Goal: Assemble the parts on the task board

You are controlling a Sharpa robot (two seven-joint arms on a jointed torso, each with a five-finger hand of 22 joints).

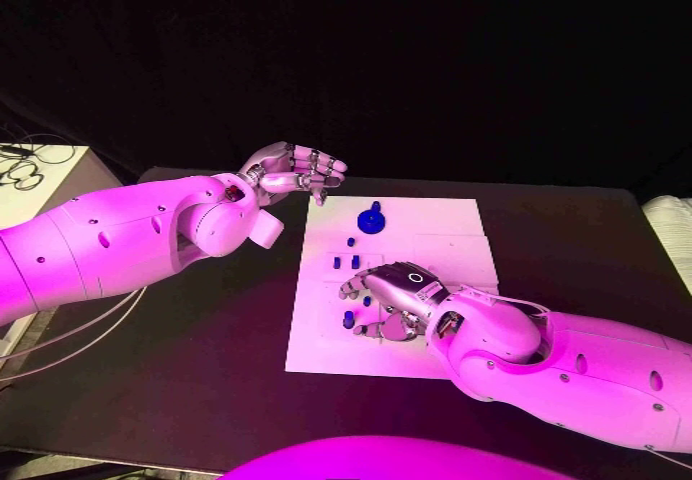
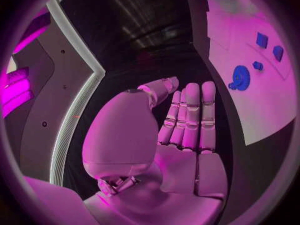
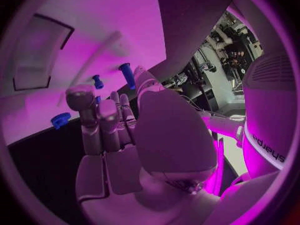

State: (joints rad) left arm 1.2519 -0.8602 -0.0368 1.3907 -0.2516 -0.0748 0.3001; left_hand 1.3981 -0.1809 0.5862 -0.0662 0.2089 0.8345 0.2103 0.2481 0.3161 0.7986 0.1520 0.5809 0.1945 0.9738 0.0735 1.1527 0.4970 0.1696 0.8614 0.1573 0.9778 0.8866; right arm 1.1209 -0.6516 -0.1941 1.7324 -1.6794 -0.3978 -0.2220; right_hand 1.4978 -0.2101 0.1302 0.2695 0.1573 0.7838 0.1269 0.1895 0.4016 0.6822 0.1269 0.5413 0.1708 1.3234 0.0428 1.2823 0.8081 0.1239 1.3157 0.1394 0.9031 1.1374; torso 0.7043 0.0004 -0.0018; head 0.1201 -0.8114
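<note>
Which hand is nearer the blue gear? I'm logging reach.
Left. The left hand hovers off the board's far-left corner, close beside the gear. The right hand is over the board's near half, farther from it.

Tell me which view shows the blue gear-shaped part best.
Left wrist view: the blue gear-shaped part lies unobstructed on the task board, its round toothed outline clear. In the head view it is small, near the board's far edge, beyond the right hand. In the right wrist view I cannot pick it out for certain.
</note>
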